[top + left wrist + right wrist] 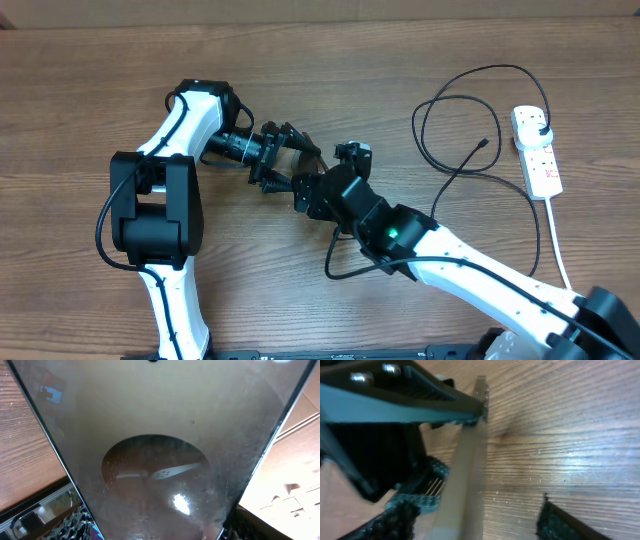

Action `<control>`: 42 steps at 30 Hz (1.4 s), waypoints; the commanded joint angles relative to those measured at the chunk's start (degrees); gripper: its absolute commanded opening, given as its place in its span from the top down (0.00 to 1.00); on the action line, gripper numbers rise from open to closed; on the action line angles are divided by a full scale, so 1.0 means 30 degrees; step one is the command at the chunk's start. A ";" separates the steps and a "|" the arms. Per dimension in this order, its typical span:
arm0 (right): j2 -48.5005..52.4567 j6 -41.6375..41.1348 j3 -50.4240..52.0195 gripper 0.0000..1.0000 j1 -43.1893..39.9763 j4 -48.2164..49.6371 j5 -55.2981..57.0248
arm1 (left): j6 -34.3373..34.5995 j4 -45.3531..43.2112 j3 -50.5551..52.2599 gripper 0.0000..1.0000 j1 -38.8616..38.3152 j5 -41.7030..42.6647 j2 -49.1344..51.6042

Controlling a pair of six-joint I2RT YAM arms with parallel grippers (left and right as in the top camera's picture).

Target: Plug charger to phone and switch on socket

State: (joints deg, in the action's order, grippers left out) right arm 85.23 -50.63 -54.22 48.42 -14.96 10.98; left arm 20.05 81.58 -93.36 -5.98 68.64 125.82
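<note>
The phone [165, 450] fills the left wrist view with its glossy dark face, and my left gripper [157, 527] is shut on it, holding it on edge above the table. In the right wrist view the phone's thin edge [465, 485] stands between the fingers of my right gripper [472, 510], which is open, with a wide gap on its right. In the overhead view both grippers meet at mid-table, the left [280, 155] and the right [310, 190]. The charger cable [430, 105] loops at the right, its connector tip [485, 143] lying free. Its black plug [540, 123] sits in the white socket strip [537, 160].
The socket strip's thick white cord [556, 245] runs down toward the front right. The right arm [470, 265] crosses the table from the bottom right, the left arm [160, 200] stands at the left. The wooden table [80, 130] lies under everything.
</note>
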 commanded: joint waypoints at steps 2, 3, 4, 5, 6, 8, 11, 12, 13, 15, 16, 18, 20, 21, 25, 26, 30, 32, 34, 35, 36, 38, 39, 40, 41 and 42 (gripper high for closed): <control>0.0532 0.0984 -0.0328 0.37 0.0087 0.0605 0.0495 | 0.0328 0.0073 -0.0459 0.41 -0.0153 0.1195 0.0146; 0.0525 0.0976 -0.0328 0.38 0.0087 0.0743 0.0503 | 0.0328 0.0073 -0.0459 0.41 -0.0153 0.1202 0.0146; 0.0525 0.0969 -0.0328 0.44 0.0087 0.1005 0.0481 | 0.0328 0.0073 -0.0459 0.41 -0.0153 0.1202 0.0146; 0.0525 0.0969 -0.0328 0.48 0.0087 0.1144 0.0488 | 0.0321 0.0080 -0.0459 0.41 -0.0153 0.1195 0.0146; 0.0525 0.0969 -0.0328 0.51 0.0087 0.1304 0.0488 | 0.0306 0.0073 -0.0459 0.41 -0.0153 0.1180 0.0146; 0.0525 0.0962 -0.0328 0.60 0.0087 0.1654 0.0481 | 0.0299 0.0073 -0.0459 0.41 -0.0153 0.1049 0.0146; 0.0525 0.0954 -0.0328 0.69 0.0087 0.2127 0.0481 | 0.0240 0.0080 -0.0459 0.41 -0.0153 0.1042 0.0146; 0.0525 0.0954 -0.0328 0.74 0.0087 0.2295 0.0474 | 0.0255 0.0073 -0.0459 0.41 -0.0153 0.1049 0.0146; 0.0525 0.0954 -0.0328 0.77 0.0087 0.2361 0.0466 | 0.0255 0.0073 -0.0459 0.40 -0.0153 0.1056 0.0146; 0.0525 0.0954 -0.0328 0.85 0.0087 0.2339 0.0342 | 0.0255 0.0073 -0.0459 0.40 -0.0153 0.1064 0.0146; 0.0525 0.0962 -0.0328 0.87 0.0087 0.2317 0.0240 | 0.0255 0.0073 -0.0459 0.39 -0.0153 0.1056 0.0146; 0.0525 0.0954 -0.0328 0.91 0.0087 0.2317 -0.0087 | 0.0248 0.0058 -0.0459 0.37 -0.0153 0.1049 0.0146; 0.0525 0.0954 -0.0328 0.96 0.0087 0.2324 -0.0197 | 0.0248 -0.0029 -0.0459 0.35 -0.0153 0.1042 0.0146; 0.0525 0.0954 -0.0328 0.96 0.0087 0.2324 -0.0189 | 0.0255 -0.0168 -0.0459 0.32 -0.0153 0.1056 0.0146; 0.0510 0.0947 -0.0328 0.96 0.0087 0.2310 -0.0197 | 0.0255 -0.0510 -0.0459 0.17 -0.0117 0.1042 0.0146; 0.0495 0.0947 -0.0328 0.96 0.0058 0.2310 -0.0189 | 0.0270 -0.0590 -0.0459 0.13 -0.0102 0.1027 0.0146; 0.0066 0.0707 -0.0328 0.96 -0.0415 0.2222 -0.0262 | 0.0576 -0.1588 -0.0597 0.00 0.0087 0.1035 0.0146; -0.0306 0.0102 -0.0328 0.96 -0.0867 0.2025 -0.0423 | 0.0619 -0.1872 -0.1035 0.00 0.0248 0.0911 0.0146; -0.0663 -0.0801 -0.0328 0.96 -0.1435 0.1785 -0.0874 | 0.0605 -0.1865 -0.1858 0.00 0.0495 0.0911 0.0146; -0.0845 -0.1304 -0.0328 0.96 -0.1836 0.1661 -0.1311 | 0.0605 -0.1843 -0.2353 0.00 0.0590 0.0911 0.0146; -0.0976 -0.1603 -0.0328 0.96 -0.2178 0.1617 -0.1821 | 0.0576 -0.1821 -0.3031 0.00 0.0699 0.0903 0.0138; -0.1180 -0.2222 -0.0328 0.96 -0.2951 0.1603 -0.2929 | 0.0160 -0.1676 -0.4546 0.00 0.0889 0.0729 0.0124; -0.1260 -0.2681 -0.0328 0.96 -0.3424 0.1610 -0.3650 | -0.0160 -0.1275 -0.5683 0.00 0.0984 0.0255 0.0109; -0.1275 -0.2922 -0.0328 0.96 -0.3730 0.1610 -0.4167 | -0.0364 -0.0867 -0.6513 0.00 0.1013 -0.0233 0.0087; -0.1282 -0.3242 -0.0328 0.96 -0.4058 0.1610 -0.4736 | -0.0729 -0.0226 -0.7548 0.00 0.1027 -0.0874 0.0036; -0.1282 -0.3621 -0.0328 0.96 -0.4415 0.1603 -0.5355 | -0.1100 0.0474 -0.8619 0.00 0.1042 -0.1515 0.0022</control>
State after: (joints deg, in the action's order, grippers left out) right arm 83.46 -56.71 -54.04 37.32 -10.76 2.13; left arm 20.53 79.90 -110.93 -3.57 68.23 126.63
